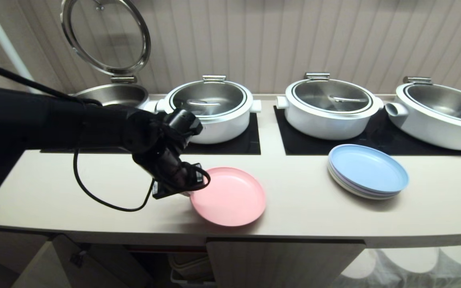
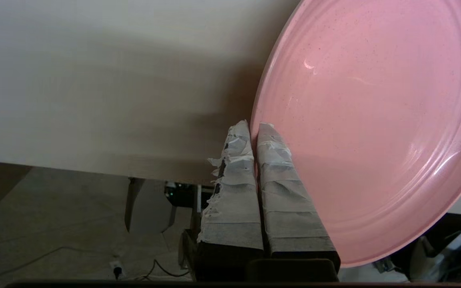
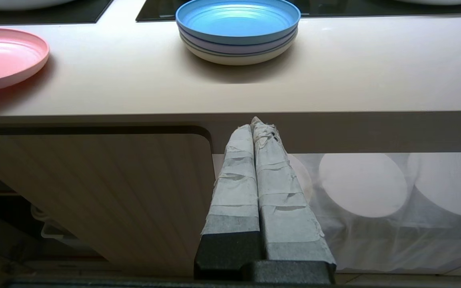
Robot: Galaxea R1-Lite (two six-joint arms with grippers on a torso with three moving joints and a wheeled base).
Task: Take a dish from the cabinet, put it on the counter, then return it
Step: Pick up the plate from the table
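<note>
L wrist only: claw (image 2: 254, 128) pinching dish (image 2: 374, 120) rim

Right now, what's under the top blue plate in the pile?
Under the round pale blue plastic plate sit a lilac plate and a cream plate, rims only; their middles are covered.

Four white pots (image 1: 329, 108) — stacked plates (image 1: 368, 171) in front.

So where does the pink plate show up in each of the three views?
Head view: pink plate at the counter's front edge, left gripper on its rim.
Left wrist view: fills the right side.
Right wrist view: upper left corner.
Shared landmark: the counter.
</note>
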